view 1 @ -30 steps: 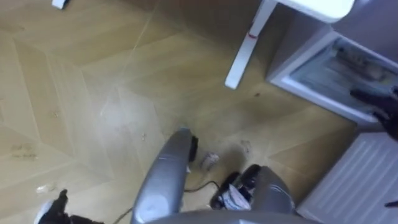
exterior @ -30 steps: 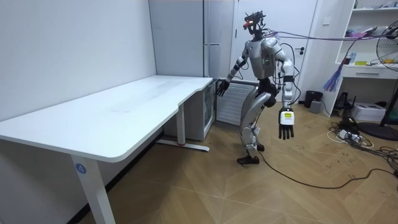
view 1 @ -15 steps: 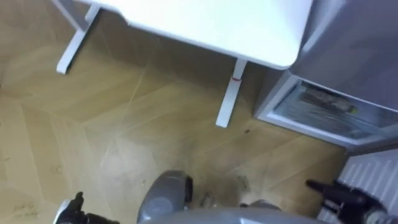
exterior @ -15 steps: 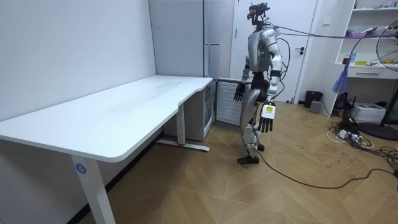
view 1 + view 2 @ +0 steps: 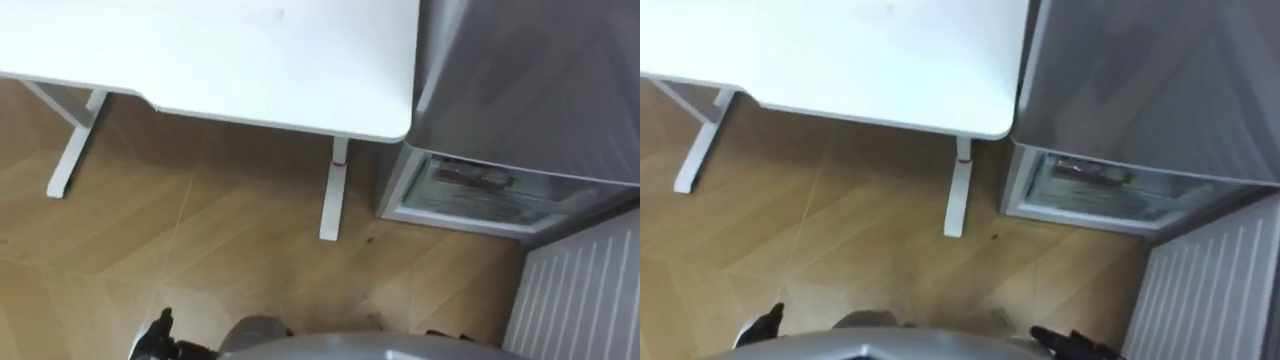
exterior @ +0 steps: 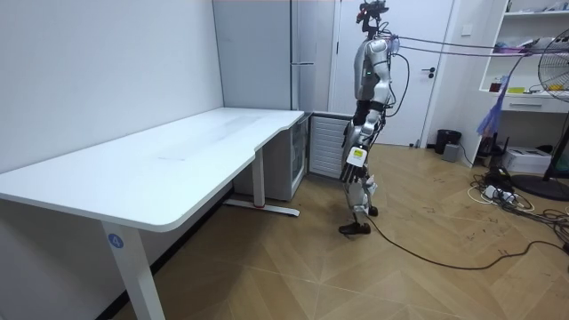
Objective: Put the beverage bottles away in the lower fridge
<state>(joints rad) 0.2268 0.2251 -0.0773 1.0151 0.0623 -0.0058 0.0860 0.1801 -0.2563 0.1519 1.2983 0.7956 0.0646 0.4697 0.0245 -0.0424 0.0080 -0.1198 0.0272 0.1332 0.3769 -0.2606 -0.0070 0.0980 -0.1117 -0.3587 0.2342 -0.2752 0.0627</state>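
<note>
**Up out of its lean at the fridge, both hands hanging empty**

Since a second ago the robot has straightened from its stoop toward the fridge and turned side-on to me, facing the white table (image 6: 178, 151). Its left hand (image 6: 356, 169), which had swung out toward the room view's right, now hangs by the thigh in the middle of that view. The fingers are loose and straight, with nothing in them. In the eye views the right hand (image 5: 1072, 344) shows at the bottom edge, right of centre, with dark fingers stretched out and bare as far as I can see.

The lower fridge (image 5: 480, 190) sits right of centre in the eye views, under the tall grey cabinet (image 5: 540, 70). Its ribbed white door (image 5: 585, 290) is swung wide into the lower right corner. Something pale lies along the shelf inside, with a yellowish speck. Those may be the drinks, but they are too blurred to name, or to tell cans from bottles.

I'd judge it is between carries, or done loading, with the compartment open and neither hand carrying. If a drink is left, the next move calls for walking to it and curling the fingers round it. If not, the door wants pushing shut.
</note>
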